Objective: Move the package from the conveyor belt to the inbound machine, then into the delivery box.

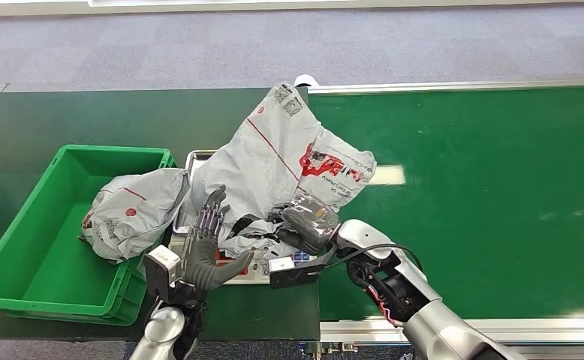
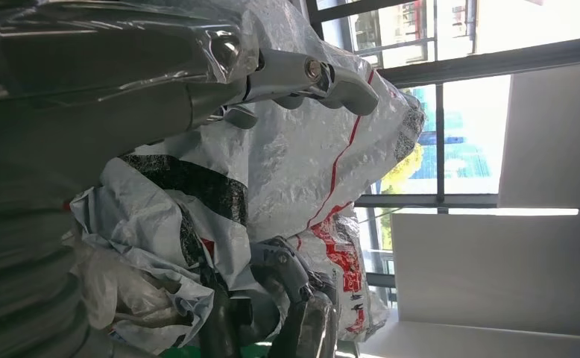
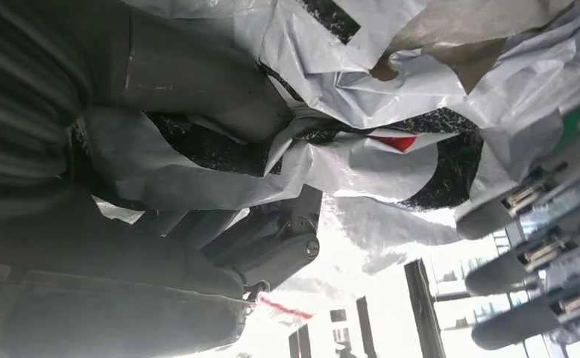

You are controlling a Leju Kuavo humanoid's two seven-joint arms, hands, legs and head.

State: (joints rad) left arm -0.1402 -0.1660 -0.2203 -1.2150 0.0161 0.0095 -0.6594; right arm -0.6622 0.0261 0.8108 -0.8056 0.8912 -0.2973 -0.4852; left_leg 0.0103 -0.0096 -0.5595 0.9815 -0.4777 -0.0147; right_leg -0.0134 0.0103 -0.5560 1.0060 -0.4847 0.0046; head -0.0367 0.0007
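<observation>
Delivery box (image 1: 19, 225): green bin, off to the outer side of the left hand, on the dark surface (image 1: 86, 112).
Second package (image 1: 127, 210): crumpled grey mailer bag draped over the box's rim nearest the left hand, just beside that hand's fingers.
Left hand (image 1: 206, 251): raised upright, fingers spread and apart, palm turned toward the package; the fingertips lie against or very near its lower edge, but I cannot tell if they touch. It grips nothing.
Inbound machine (image 1: 199, 157): a metal tray, directly beyond the left hand, mostly covered by the package.
Package (image 1: 289, 161): large grey mailer with red print, standing crumpled over the machine, between and beyond both hands; its lower folds are bunched in the right hand.
Right hand (image 1: 308, 221): fingers curled into the package's lower edge, holding a fold of the plastic; the right wrist view shows the thumb (image 3: 197, 82) pressed into the wrinkled bag.
Conveyor belt (image 1: 484, 187): bright green, out to the right hand's outer side.
</observation>
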